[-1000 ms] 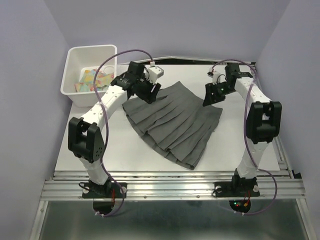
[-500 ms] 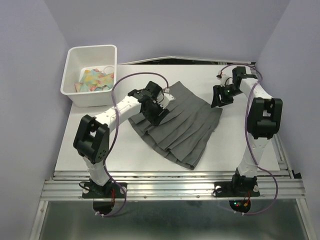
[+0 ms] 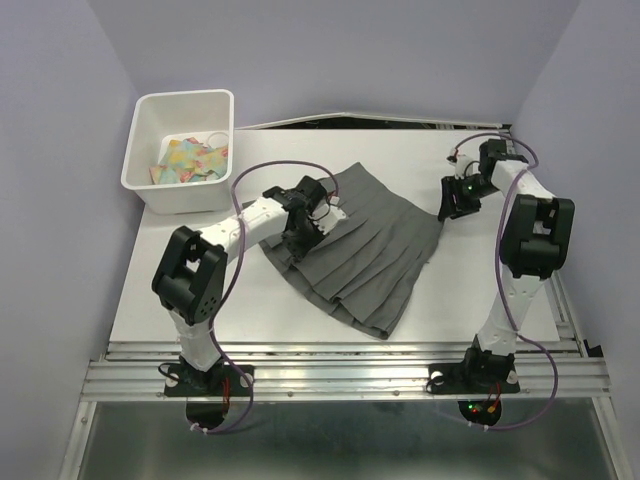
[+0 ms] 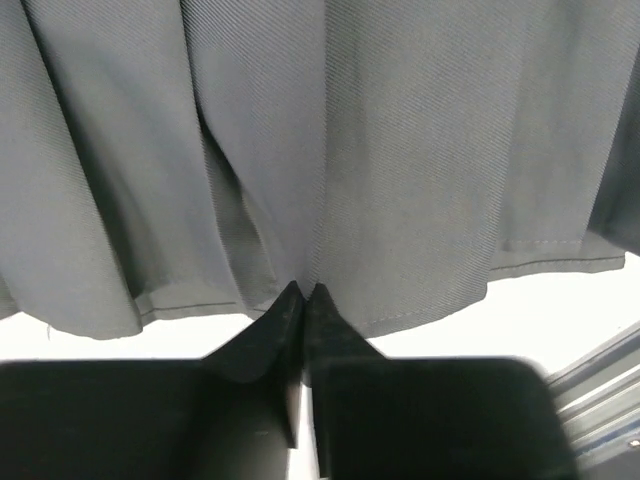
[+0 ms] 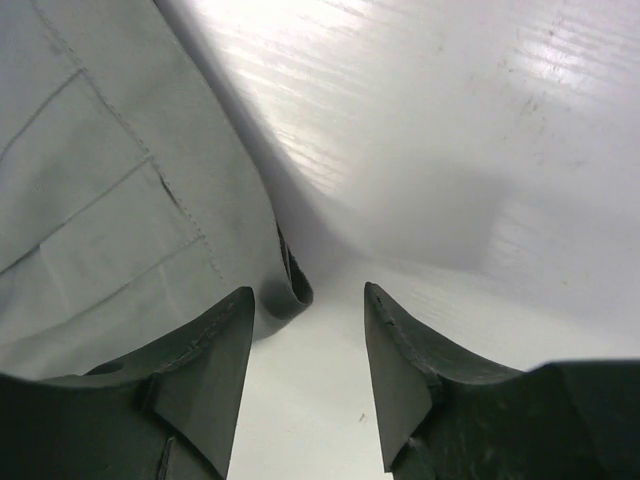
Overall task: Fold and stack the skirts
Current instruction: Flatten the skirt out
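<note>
One dark grey pleated skirt [image 3: 365,250] lies spread flat in the middle of the white table [image 3: 190,290], narrow waist towards the back. My left gripper [image 3: 300,228] rests on its left side. In the left wrist view the gripper [image 4: 303,293] is shut, with its tips pinching a pleat of the skirt [image 4: 400,150] just above the hem. My right gripper [image 3: 456,200] hovers at the skirt's right corner. Seen from the right wrist, it [image 5: 308,294] is open over bare table, and a curled corner of the skirt [image 5: 292,288] sits just ahead of its left finger.
A white bin [image 3: 146,130] holding colourful items stands at the back left. Aluminium rails [image 3: 340,375] run along the table's near edge. Lilac walls close in on the left, back and right.
My left gripper came down from the skirt's back-left corner onto its left side and shut on the cloth. My right gripper slid right to the skirt's right corner.
</note>
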